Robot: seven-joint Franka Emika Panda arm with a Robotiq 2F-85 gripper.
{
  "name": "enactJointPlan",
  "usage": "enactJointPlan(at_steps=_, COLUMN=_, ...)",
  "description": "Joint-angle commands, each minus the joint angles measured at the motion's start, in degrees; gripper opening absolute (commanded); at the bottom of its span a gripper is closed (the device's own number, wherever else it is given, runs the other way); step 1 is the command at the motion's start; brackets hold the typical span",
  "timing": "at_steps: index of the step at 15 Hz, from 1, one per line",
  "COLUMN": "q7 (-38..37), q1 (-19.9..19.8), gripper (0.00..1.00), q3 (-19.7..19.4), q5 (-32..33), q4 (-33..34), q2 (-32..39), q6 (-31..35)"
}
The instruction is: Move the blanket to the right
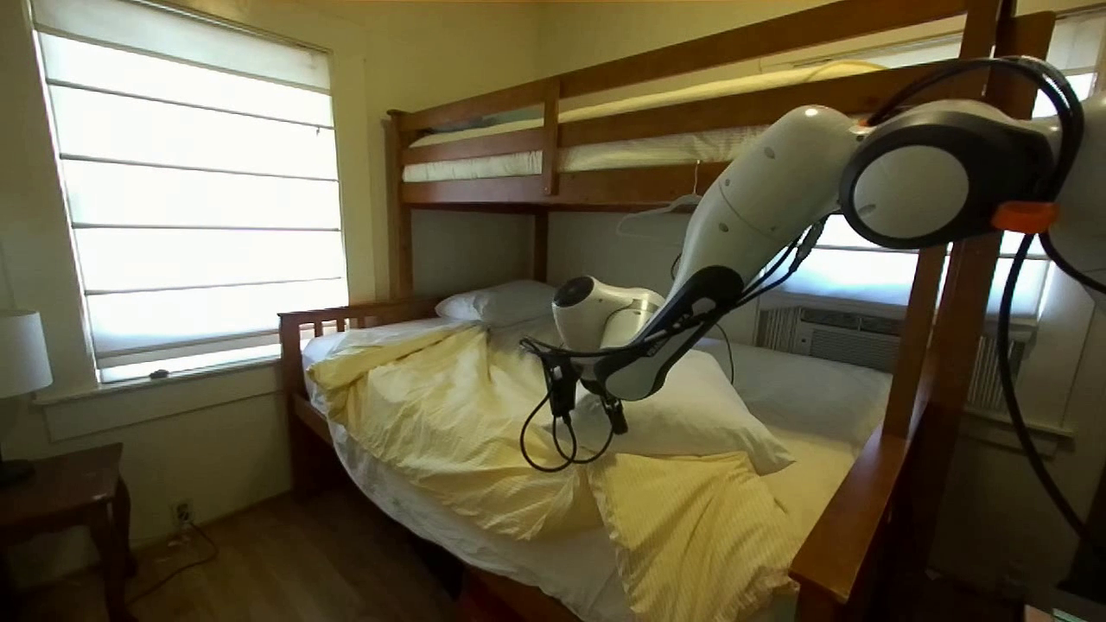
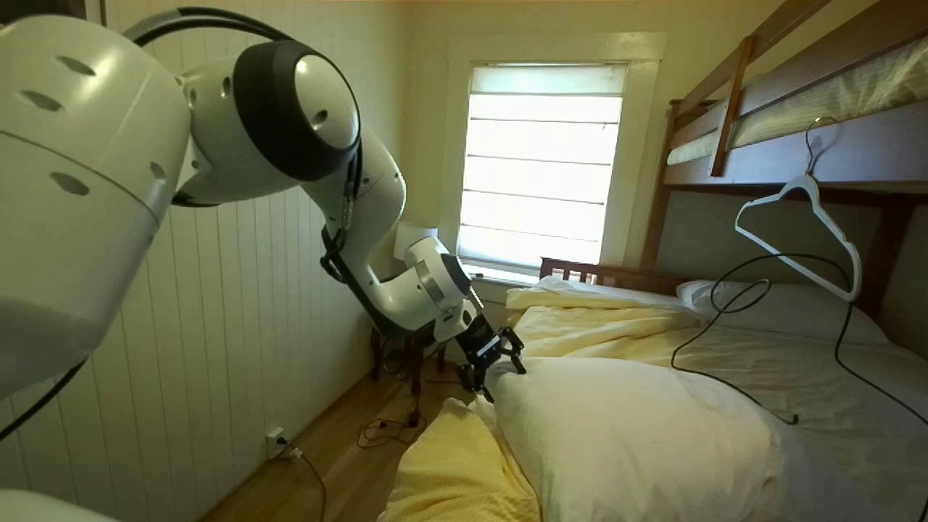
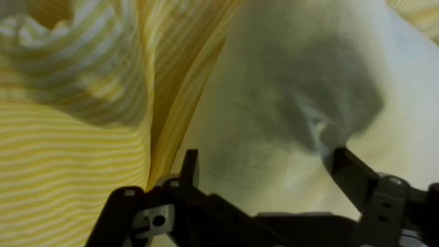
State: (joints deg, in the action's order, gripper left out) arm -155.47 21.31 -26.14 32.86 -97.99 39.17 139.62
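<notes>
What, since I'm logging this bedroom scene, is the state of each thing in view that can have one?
Gripper: open, holding nothing
Blanket: rumpled, not gripped
Pillow at the gripper: plump, creased
Far pillow: lying flat
Lamp: can't tell if lit
Blind beside the lamp: lowered nearly fully
Hanger: hanging by its hook

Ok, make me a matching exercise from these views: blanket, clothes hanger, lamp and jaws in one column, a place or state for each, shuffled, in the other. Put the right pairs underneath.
Column one
1. Blanket
2. Clothes hanger
3. Lamp
4. Jaws

Column two
A. Standing on the side table
B. Spread apart, at the edge of a white pillow
C. Yellow and rumpled, lying across the lower bed
D. Hanging from the upper bunk

Right pairs: 1-C, 2-D, 3-A, 4-B
</notes>
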Motion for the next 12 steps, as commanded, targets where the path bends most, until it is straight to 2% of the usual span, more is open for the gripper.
enactJointPlan(at_steps=1, q7=-0.8, q1=-5.4, gripper=0.75, q3=3.7, q5=1.2, q4=-2.4, q2=-3.3, q6=9.2)
enactJointPlan(at_steps=2, q7=-0.6, q1=-6.2, gripper=0.74, q3=3.9, q5=0.8, q4=-2.4, q2=-3.3, q6=11.1)
enactJointPlan(at_steps=6, q7=0.3, q1=-8.5, gripper=0.45, q3=4.4, q5=-0.7, q4=-3.4, q2=-3.3, q6=15.9)
enactJointPlan(at_steps=12, q7=0.9, q1=-8.6, gripper=0.05, q3=4.4, q5=-1.3, q4=-5.2, q2=-4.2, q6=18.1)
